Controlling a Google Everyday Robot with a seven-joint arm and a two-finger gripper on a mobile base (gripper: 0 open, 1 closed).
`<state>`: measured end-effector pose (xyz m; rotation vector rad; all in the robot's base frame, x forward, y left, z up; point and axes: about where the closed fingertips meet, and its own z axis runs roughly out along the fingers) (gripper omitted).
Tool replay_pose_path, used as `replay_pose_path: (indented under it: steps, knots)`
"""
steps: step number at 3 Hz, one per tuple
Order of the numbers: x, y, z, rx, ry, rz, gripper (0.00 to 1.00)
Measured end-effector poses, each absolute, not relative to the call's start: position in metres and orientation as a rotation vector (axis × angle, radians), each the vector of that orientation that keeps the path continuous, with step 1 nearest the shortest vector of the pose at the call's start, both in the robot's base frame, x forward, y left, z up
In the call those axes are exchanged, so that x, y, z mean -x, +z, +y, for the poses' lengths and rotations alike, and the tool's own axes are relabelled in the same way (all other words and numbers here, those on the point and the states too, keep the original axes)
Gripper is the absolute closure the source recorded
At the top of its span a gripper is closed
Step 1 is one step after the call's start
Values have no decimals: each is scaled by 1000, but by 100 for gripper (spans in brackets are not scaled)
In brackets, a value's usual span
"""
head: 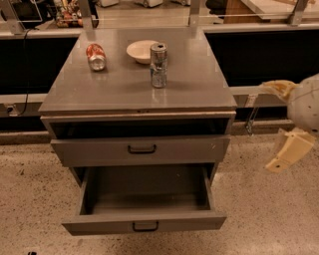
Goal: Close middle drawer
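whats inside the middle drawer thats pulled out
The middle drawer shows only its bare grey floor and walls. Its back strip sits under the top drawer and is hidden. The end effector hangs right of the cabinet, outside it.

Speckled terrazzo floor (259,219) spreads beneath a grey metal bench (124,89) standing before a long counter (259,26) with black panels (30,64) and metal uprights (193,12), the tool (267,127) spread wide at the right edge.
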<state>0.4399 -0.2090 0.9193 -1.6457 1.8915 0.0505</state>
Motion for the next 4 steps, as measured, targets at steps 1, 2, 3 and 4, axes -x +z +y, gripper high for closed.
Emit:
replay_pose_path:
  steps: [1, 2, 3, 4]
  knots:
    - [-444, 860, -220, 1669, 187, 1994, 0]
    - [-437, 764, -216, 1656, 422, 2021, 0]
    - [-431, 690, -222, 1563, 572, 1903, 0]
    - [-437, 669, -227, 1584, 596, 1797, 0]
